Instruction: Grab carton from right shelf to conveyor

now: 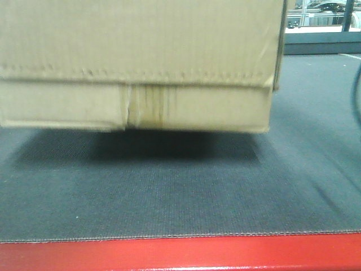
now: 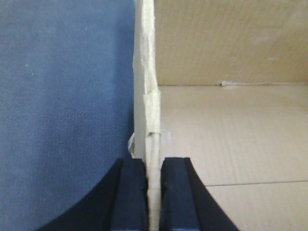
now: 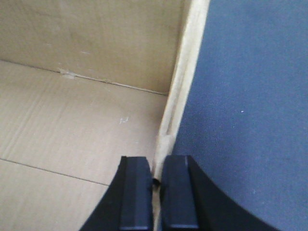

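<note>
The brown carton (image 1: 141,62) fills the upper part of the front view and hangs a little above the dark grey conveyor belt (image 1: 180,192), casting a shadow on it. Its hanging top flap and taped side wall face me. My left gripper (image 2: 154,166) is shut on the carton's left wall (image 2: 144,96), one finger outside and one inside. My right gripper (image 3: 156,166) is shut on the carton's right wall (image 3: 185,82) in the same way. Both wrist views look down into the carton's empty inside (image 3: 72,120), with the belt (image 2: 62,96) beside it. The right shelf is out of view.
The belt's glossy red front edge (image 1: 180,254) runs along the bottom of the front view. A dark raised rail (image 1: 321,42) borders the belt at the far edge, with bright background clutter beyond it. A dark cable (image 1: 356,96) curves at the right edge.
</note>
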`<move>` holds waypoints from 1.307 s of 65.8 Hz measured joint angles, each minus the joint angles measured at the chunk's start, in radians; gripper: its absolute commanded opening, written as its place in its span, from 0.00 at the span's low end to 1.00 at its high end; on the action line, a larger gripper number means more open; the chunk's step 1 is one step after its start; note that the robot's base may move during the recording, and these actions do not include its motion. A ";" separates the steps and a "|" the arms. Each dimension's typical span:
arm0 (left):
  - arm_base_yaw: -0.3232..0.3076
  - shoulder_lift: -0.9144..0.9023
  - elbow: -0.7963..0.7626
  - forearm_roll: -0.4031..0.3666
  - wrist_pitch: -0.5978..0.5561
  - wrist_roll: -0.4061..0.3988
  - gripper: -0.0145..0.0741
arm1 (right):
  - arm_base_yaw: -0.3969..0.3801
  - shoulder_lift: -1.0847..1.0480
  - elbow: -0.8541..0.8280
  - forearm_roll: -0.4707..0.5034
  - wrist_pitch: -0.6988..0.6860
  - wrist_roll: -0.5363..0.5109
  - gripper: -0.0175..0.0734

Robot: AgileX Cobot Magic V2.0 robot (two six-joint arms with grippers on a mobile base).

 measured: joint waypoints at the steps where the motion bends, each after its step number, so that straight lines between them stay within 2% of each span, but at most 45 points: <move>1: 0.000 0.008 0.000 0.000 -0.003 0.000 0.33 | -0.002 0.005 0.000 0.001 -0.002 0.000 0.26; 4: 0.000 0.019 0.000 0.005 -0.015 0.000 0.44 | -0.002 0.015 0.000 0.000 -0.009 -0.004 0.35; 14: 0.000 0.034 0.000 0.007 -0.044 0.000 0.81 | -0.002 0.027 0.000 -0.006 -0.030 -0.011 0.83; 15: 0.000 0.034 0.000 0.009 -0.044 0.000 0.84 | -0.002 0.028 0.000 -0.005 -0.030 -0.011 0.83; 17: 0.000 0.034 0.000 0.009 -0.050 0.000 0.87 | -0.004 0.031 0.000 -0.006 -0.030 -0.011 0.82; 27: 0.000 0.027 -0.002 0.011 -0.052 0.000 0.84 | -0.007 0.035 -0.040 -0.008 -0.005 -0.011 0.78; 35: 0.000 -0.006 -0.022 0.011 -0.023 0.000 0.84 | -0.009 0.016 -0.092 -0.008 0.034 -0.011 0.67; 41: 0.000 -0.050 -0.037 0.011 0.005 0.011 0.83 | -0.009 -0.020 -0.118 -0.008 0.056 -0.011 0.52; 46: 0.000 -0.098 -0.045 0.015 0.043 0.036 0.79 | -0.009 -0.062 -0.128 -0.008 0.073 -0.011 0.33; 52: 0.000 -0.151 -0.046 0.032 0.084 0.046 0.62 | -0.009 -0.119 -0.133 -0.010 0.109 -0.013 0.12; 54: 0.000 -0.170 -0.047 0.040 0.096 0.048 0.52 | -0.009 -0.138 -0.135 -0.015 0.127 -0.013 0.09; 63: 0.000 -0.233 -0.045 0.092 0.137 0.054 0.12 | -0.009 -0.205 -0.102 -0.059 0.160 -0.013 0.11; 68: 0.000 -0.272 -0.017 0.133 0.139 0.054 0.18 | -0.011 -0.252 -0.029 -0.089 0.156 -0.010 0.11; 73: 0.009 -0.313 0.029 0.152 0.139 0.055 0.19 | -0.021 -0.295 0.053 -0.098 0.134 0.001 0.11; 86: 0.102 -0.436 0.275 0.115 0.064 0.065 0.18 | -0.080 -0.440 0.331 -0.104 0.012 0.033 0.11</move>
